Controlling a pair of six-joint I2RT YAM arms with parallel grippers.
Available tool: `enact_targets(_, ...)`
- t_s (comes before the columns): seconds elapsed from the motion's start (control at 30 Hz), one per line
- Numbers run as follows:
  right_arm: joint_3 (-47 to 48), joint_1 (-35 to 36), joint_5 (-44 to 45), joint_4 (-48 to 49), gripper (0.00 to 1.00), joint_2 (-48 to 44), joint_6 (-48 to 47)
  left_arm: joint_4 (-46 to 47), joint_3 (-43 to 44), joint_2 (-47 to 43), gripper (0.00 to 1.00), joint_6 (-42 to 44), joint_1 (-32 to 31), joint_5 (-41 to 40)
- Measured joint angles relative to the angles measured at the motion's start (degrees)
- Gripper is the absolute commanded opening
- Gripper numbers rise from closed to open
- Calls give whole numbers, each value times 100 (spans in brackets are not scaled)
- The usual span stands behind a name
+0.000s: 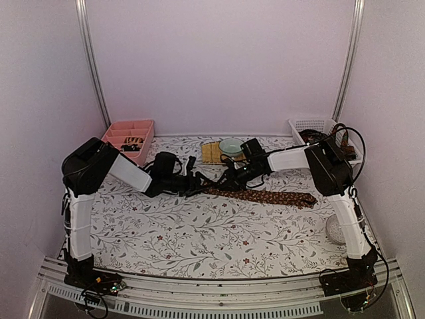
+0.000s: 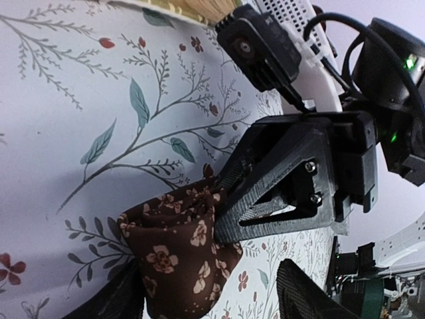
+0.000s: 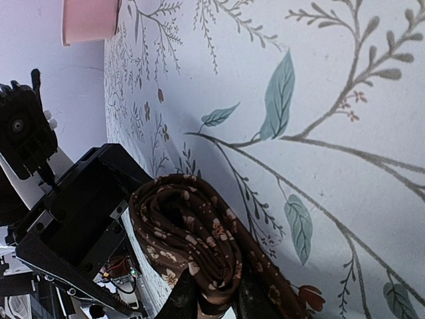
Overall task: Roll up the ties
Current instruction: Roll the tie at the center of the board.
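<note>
One dark brown tie (image 1: 265, 197) with pale flowers lies across the flowered cloth, its left end wound into a small roll (image 3: 192, 232). My right gripper (image 3: 216, 306) is shut on that roll, a finger pressed on each side. In the left wrist view the roll (image 2: 176, 252) sits between my left gripper's (image 2: 209, 299) fingers. It lies against the left finger, while the right fingertip (image 2: 305, 292) stands well apart, so the left gripper is open. The right gripper's black fingers (image 2: 285, 186) press on the roll from both sides. From overhead the two grippers meet at the tie's left end (image 1: 211, 185).
At the back left stands a pink compartment tray (image 1: 129, 139), and at the back right a white basket (image 1: 312, 129). A green bowl (image 1: 231, 146) sits on a yellowish woven mat (image 1: 211, 153), just behind the grippers. A clear round object (image 1: 335, 229) lies by the right arm.
</note>
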Motion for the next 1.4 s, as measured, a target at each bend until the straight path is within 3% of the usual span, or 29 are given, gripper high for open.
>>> enact_targets(0.33,-39,4,-2,50,20,-17,63,588,-33,219,60,-485,-2,-39)
enact_targets(0.63,-48,7,0,68,19,-22,105,769,-48,337,40,-651,-52,-273)
enact_targets(1.0,-48,7,7,66,20,-24,107,721,-48,374,9,-719,-125,-581)
enact_targets(1.23,-26,68,138,-28,47,-127,-63,450,35,330,4,-588,-136,-758)
enact_targets(1.4,-122,162,603,-219,58,-391,-673,-461,291,116,4,-157,-219,-1167)
